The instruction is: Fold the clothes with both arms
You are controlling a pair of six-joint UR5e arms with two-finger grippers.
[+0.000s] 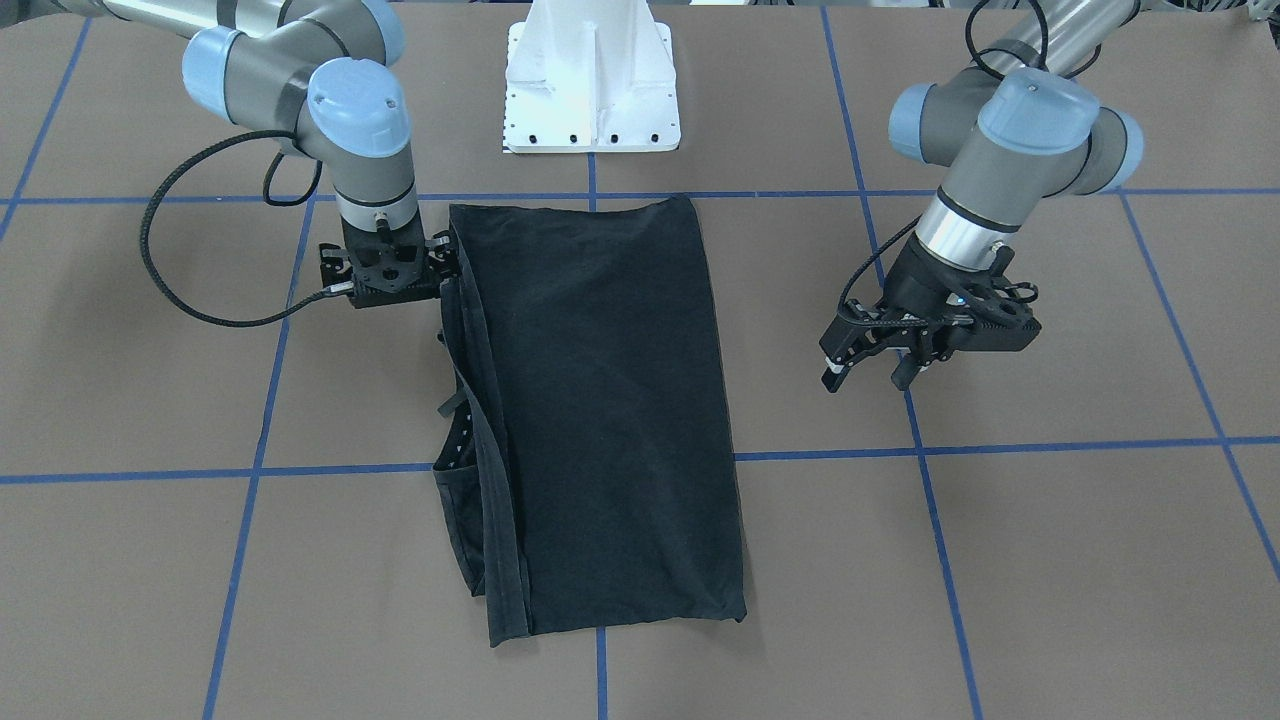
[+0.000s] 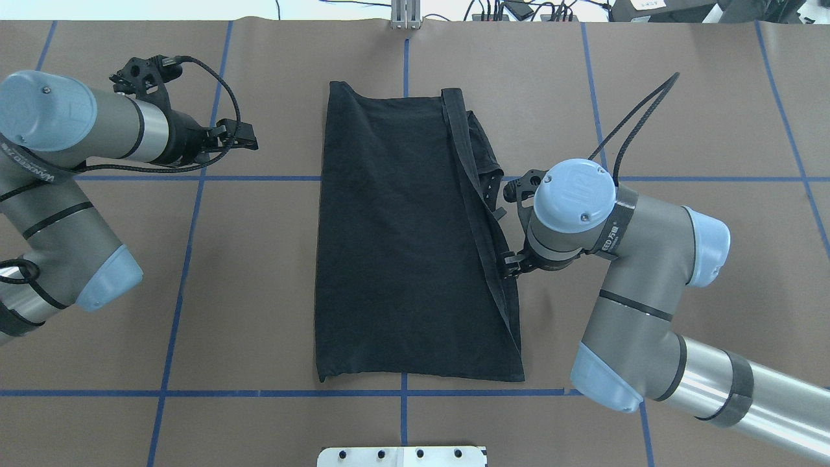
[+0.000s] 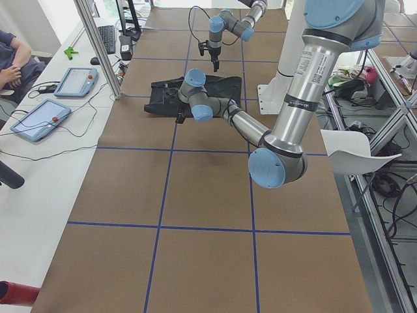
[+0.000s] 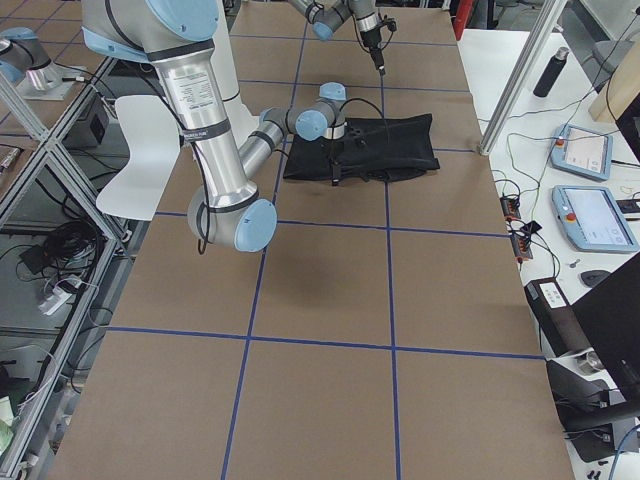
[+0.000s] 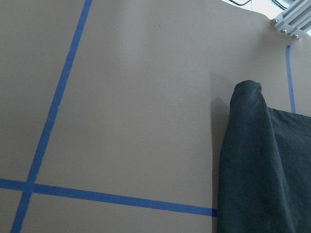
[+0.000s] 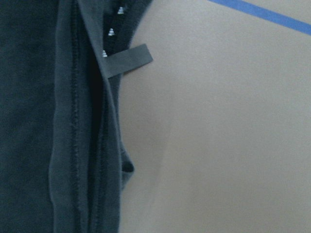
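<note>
The black T-shirt point(image 1: 600, 420) point(image 2: 402, 246) lies flat in a broad folded rectangle at the table's middle, plain side up. Its hem and a small tag point(image 6: 127, 60) show along the edge nearest my right arm. My right gripper point(image 1: 442, 275) point(image 2: 511, 263) points down at that edge; it is open and holds nothing. My left gripper point(image 1: 868, 378) point(image 2: 249, 141) hangs open above bare table, well clear of the shirt's other edge point(image 5: 262, 170), holding nothing.
The white pedestal base point(image 1: 590, 90) stands on the robot's side of the shirt. Blue tape lines point(image 2: 194, 259) grid the brown table cover. Beyond the far edge are tablets point(image 3: 39, 117), cables and a seated person's arm point(image 3: 10, 62).
</note>
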